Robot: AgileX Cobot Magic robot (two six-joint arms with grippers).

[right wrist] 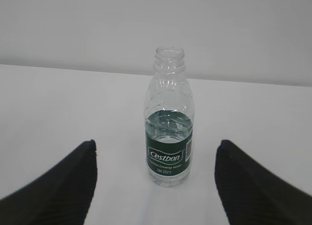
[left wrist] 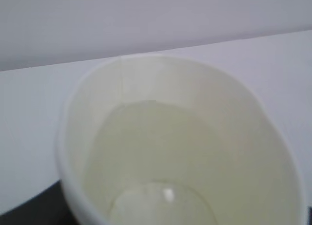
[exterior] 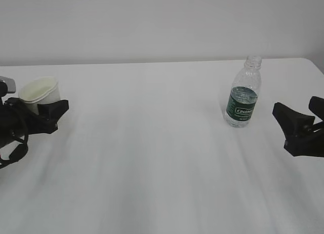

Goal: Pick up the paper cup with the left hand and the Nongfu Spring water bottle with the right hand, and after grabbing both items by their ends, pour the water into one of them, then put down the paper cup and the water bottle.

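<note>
Item 1, the paper cup (exterior: 40,92): I find it at the far left of the white table (exterior: 152,143), cream-white, rolled rim up, leaning a little. It sits between the black fingers of the left hand (exterior: 43,110), whose jaws stand partly apart and close against the cup's lower wall, so I count the cup as gripped. In the left wrist view the paper cup (left wrist: 180,147) fills the picture, mouth toward the lens; its inside looks pale and shiny at the bottom, and I cannot tell whether any liquid lies there.

Item 2, the Cestbon water bottle (exterior: 244,92): upright on the table toward the right, capless, dark green label band low on the body. The water (exterior: 244,96) fills it to around the label's upper edge. Nothing touches it.

Item 3, the right hand (exterior: 298,125): at the right edge, near the bottle but apart from it. Its jaws stand wide and hold nothing. In the right wrist view the bottle (right wrist: 168,122) stands centred ahead of the two dark fingers (right wrist: 58,186).
</note>
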